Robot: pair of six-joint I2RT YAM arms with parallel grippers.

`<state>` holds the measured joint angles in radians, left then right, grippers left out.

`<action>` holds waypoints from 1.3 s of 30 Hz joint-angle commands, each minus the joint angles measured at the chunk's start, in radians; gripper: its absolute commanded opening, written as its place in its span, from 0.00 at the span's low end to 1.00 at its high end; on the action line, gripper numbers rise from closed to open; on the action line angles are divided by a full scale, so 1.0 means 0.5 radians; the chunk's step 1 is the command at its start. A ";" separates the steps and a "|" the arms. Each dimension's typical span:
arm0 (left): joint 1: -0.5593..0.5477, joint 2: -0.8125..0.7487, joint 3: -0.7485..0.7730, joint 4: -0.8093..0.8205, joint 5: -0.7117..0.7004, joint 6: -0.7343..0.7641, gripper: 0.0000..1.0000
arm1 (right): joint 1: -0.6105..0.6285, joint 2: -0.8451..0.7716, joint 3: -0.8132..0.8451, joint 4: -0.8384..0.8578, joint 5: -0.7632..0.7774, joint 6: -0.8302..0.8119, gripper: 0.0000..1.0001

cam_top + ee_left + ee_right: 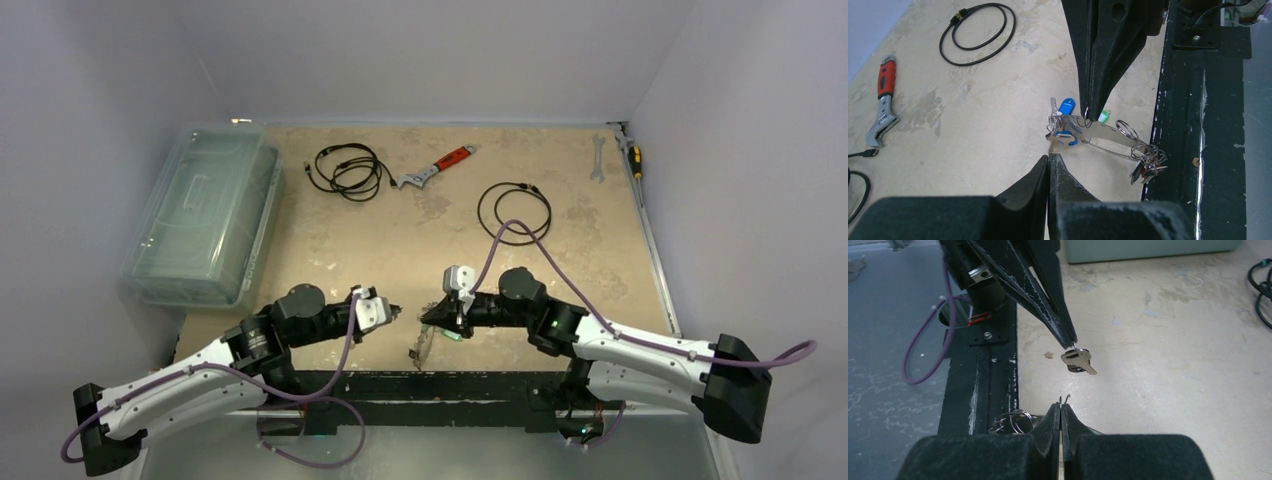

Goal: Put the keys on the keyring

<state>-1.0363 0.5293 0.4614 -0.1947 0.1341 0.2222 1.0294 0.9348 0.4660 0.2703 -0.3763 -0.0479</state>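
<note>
While the left gripper [1071,343] is pressed shut on a silver key [1078,361], the right gripper [1061,408] is clamped on the keyring [1098,130], whose wire end pokes past its tips. The silver key is held just beside that end, its blade slanting away from the keyring.

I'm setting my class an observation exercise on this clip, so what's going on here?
Both arms meet near the front edge of the table. The left hand is shut on a single silver key, held clear of the surface. The right hand pinches the keyring, where other keys with blue and green tags hang bunched. The single key is not yet on the ring.
</note>
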 commanded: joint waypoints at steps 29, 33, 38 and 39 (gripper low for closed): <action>0.004 0.099 -0.038 0.257 0.465 0.065 0.00 | 0.012 0.136 0.095 0.248 -0.375 -0.045 0.00; 0.004 0.117 -0.039 0.265 0.496 0.062 0.00 | 0.012 0.144 0.106 0.248 -0.356 -0.053 0.00; 0.005 0.126 -0.040 0.273 0.521 0.060 0.00 | 0.012 0.158 0.141 0.212 -0.354 -0.085 0.00; 0.005 0.124 -0.043 0.276 0.521 0.059 0.00 | 0.012 0.158 0.141 0.213 -0.356 -0.087 0.00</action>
<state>-1.0363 0.5945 0.4454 -0.1123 0.3630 0.2504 1.0294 1.0145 0.4782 0.3359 -0.5636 -0.0666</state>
